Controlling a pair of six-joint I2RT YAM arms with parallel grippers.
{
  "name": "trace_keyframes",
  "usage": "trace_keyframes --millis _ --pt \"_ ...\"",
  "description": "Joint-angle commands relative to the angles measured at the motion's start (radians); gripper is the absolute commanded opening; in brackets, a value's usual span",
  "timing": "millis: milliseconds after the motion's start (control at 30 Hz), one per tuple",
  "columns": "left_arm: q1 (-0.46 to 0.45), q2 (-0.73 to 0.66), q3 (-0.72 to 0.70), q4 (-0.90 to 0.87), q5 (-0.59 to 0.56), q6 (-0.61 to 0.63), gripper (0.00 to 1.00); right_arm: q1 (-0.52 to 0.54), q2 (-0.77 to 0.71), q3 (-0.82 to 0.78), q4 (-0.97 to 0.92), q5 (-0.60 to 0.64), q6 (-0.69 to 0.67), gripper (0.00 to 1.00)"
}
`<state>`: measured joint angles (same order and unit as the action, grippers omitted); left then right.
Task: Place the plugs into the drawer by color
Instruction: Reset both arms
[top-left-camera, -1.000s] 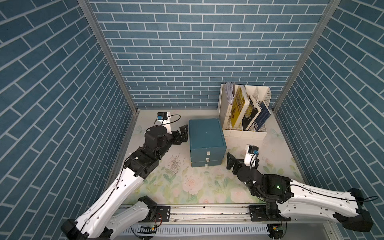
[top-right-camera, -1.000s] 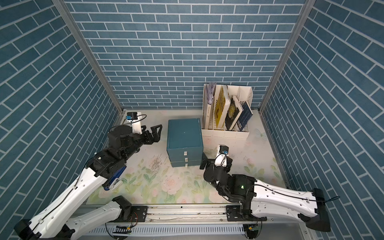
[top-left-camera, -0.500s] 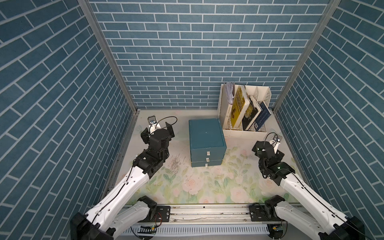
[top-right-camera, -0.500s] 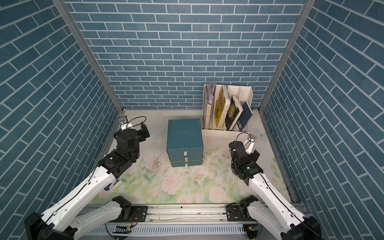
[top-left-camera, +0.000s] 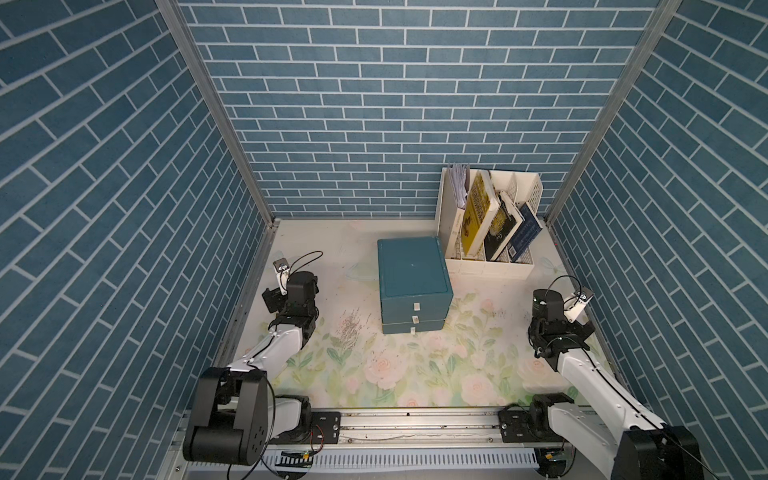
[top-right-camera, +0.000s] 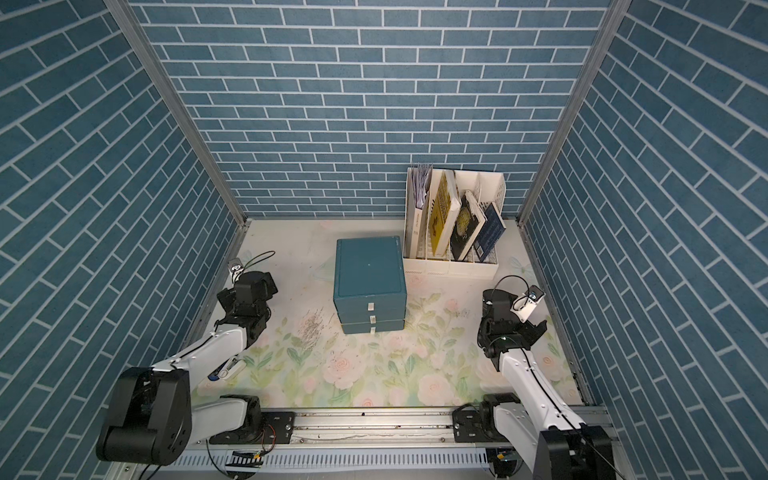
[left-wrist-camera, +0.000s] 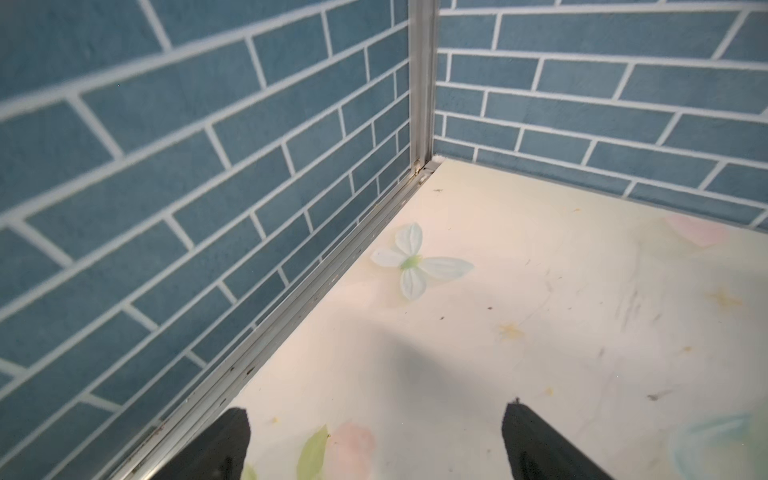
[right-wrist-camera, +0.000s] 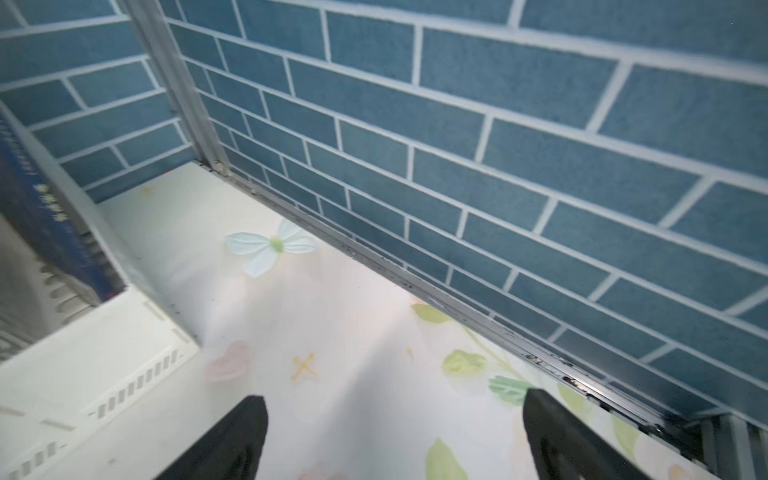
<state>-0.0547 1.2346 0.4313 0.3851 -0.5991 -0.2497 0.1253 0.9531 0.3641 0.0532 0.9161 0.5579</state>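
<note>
Left tool (left-wrist-camera: 376, 409), right tool (right-wrist-camera: 395, 397): spread wide, empty. Park clear of drawer (top-left-camera: 413, 270) (all shut; no plugs seen on table (top-left-camera: 415, 374)).

A white slatted book rack (top-left-camera: 490, 268) stands at the floral bench's (top-left-camera: 415, 374) far right corner. Several books (top-left-camera: 478, 216) lean inside it.

Mid-table blocked by dark teal three-drawer chest (top-left-camera: 413, 270). White slatted book rack (top-left-camera: 490, 268) sits just beside its back-right corner, tight there. Floral tabletop (top-left-camera: 415, 365) in front of the drawer faces is open. So are the lanes either side, out to the blue brick walls (top-left-camera: 124, 249).
</note>
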Motion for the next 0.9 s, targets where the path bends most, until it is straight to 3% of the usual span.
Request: trace_keyframes --millis 0,133,233,300,367,467,533,567,633,667,700,733,767,867 --pt "0.021 -0.021 -0.046 0.213 0.048 -0.023 1.00 -0.005 0.029 -0.068 0.255 0.016 -0.095 1.00" --pt "0.027 0.006 -0.067 0.377 0.104 0.042 1.00 -0.012 0.101 -0.197 0.604 -0.079 -0.213 1.00" --pt "0.029 0.071 -0.117 0.547 0.137 0.082 1.00 -0.023 0.179 -0.226 0.820 -0.246 -0.312 1.00" --pt "0.035 0.149 -0.132 0.623 0.229 0.109 1.00 -0.028 0.235 -0.260 1.013 -0.384 -0.365 1.00" --pt "0.034 0.221 -0.143 0.708 0.331 0.150 1.00 -0.039 0.295 -0.250 1.096 -0.487 -0.408 1.00" --pt "0.024 0.254 -0.116 0.694 0.436 0.203 1.00 -0.060 0.363 -0.198 1.111 -0.615 -0.495 1.00" --pt "0.024 0.256 -0.143 0.740 0.471 0.217 1.00 -0.078 0.453 -0.245 1.304 -0.647 -0.505 1.00" --pt "0.027 0.256 -0.161 0.773 0.491 0.219 1.00 -0.095 0.513 -0.254 1.369 -0.729 -0.518 1.00" --pt "0.028 0.282 -0.213 0.880 0.504 0.229 1.00 -0.090 0.593 -0.202 1.368 -0.787 -0.551 1.00" --pt "0.016 0.295 -0.231 0.945 0.476 0.233 1.00 -0.092 0.559 -0.167 1.237 -0.813 -0.553 1.00" --pt "0.013 0.280 -0.220 0.890 0.468 0.233 1.00 -0.091 0.588 -0.181 1.317 -0.824 -0.559 1.00" --pt "0.013 0.295 -0.230 0.942 0.467 0.231 1.00 -0.096 0.564 -0.169 1.245 -0.824 -0.550 1.00" --pt "0.013 0.280 -0.219 0.888 0.469 0.233 1.00 -0.097 0.585 -0.177 1.306 -0.827 -0.552 1.00" --pt "0.013 0.291 -0.226 0.922 0.466 0.232 1.00 -0.095 0.571 -0.166 1.254 -0.814 -0.552 1.00"
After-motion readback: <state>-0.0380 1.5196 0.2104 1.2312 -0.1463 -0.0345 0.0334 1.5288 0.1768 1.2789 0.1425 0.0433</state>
